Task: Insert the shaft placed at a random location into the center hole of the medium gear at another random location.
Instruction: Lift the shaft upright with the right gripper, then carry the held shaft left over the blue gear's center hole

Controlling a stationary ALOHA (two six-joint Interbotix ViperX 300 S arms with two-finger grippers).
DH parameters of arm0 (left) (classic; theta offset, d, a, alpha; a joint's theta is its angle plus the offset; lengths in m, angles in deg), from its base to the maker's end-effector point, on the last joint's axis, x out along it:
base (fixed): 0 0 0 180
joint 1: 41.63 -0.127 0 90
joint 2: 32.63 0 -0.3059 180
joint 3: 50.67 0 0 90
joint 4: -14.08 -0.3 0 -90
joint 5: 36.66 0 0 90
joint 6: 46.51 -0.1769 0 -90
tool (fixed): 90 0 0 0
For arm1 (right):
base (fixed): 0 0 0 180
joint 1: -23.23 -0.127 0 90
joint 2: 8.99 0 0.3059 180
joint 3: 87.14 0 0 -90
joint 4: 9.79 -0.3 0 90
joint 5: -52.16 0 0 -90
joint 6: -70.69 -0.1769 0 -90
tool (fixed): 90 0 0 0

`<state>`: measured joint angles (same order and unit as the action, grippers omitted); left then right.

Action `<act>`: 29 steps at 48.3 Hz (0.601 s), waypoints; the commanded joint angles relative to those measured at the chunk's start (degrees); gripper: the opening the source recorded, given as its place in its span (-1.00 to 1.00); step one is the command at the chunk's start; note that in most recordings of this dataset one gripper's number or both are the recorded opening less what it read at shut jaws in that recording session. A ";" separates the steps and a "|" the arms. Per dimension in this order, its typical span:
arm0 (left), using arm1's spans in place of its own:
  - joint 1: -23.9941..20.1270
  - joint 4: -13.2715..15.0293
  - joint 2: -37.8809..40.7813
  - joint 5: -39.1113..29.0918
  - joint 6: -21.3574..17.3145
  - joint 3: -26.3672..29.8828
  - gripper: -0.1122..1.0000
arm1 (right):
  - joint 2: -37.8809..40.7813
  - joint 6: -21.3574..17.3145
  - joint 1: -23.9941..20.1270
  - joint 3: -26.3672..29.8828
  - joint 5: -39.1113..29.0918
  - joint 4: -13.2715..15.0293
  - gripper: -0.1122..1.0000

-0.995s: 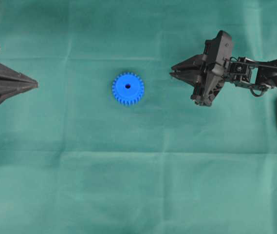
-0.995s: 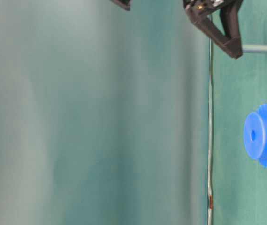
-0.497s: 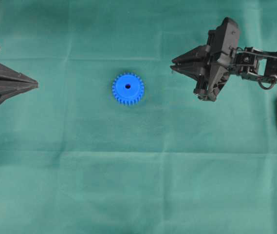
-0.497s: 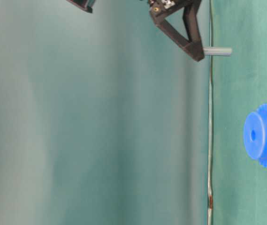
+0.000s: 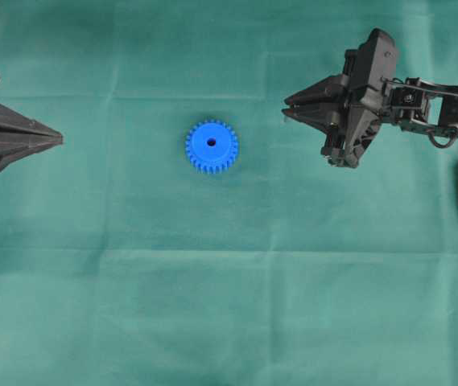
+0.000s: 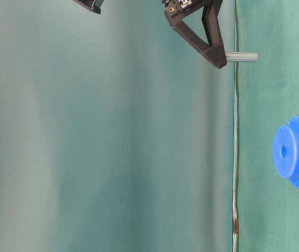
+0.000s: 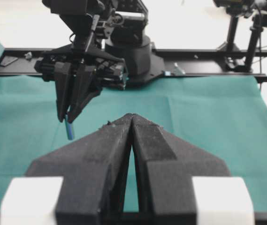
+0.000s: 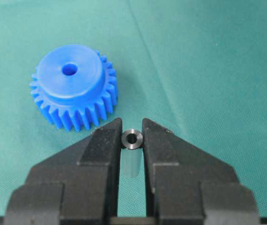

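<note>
Steel shaft (image 8: pixel 133 138) now hangs clear of the cloth (image 5: pixel 229 305), pinched upright in your right gripper (image 8: pixel 132 136) after the lift, so you can carry it left to the gear (image 5: pixel 212 146) and its hole (image 5: pixel 212 142); left gripper (image 7: pixel 132 123) rests closed, empty.

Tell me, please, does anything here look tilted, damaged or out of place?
Nothing stands out. The blue gear lies flat and whole on the green cloth. The right gripper holds the shaft clamped, hanging straight down.
</note>
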<state>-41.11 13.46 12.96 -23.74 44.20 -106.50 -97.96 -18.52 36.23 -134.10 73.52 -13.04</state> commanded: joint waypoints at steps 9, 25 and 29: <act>-0.18 -0.18 0.26 0.26 0.00 0.97 -0.80 | 0.26 -0.09 -0.70 2.72 0.53 0.09 -0.56; -0.18 -0.18 0.26 0.09 0.09 0.97 -0.80 | 6.86 -0.09 -3.52 10.28 0.53 0.00 -0.56; -0.18 -0.18 0.35 0.00 0.09 0.97 -0.80 | 8.88 -0.09 -4.04 12.66 0.35 0.00 -0.56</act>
<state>-41.11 13.46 12.96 -23.92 44.20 -106.50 -89.87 -18.52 32.72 -124.78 73.70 -13.04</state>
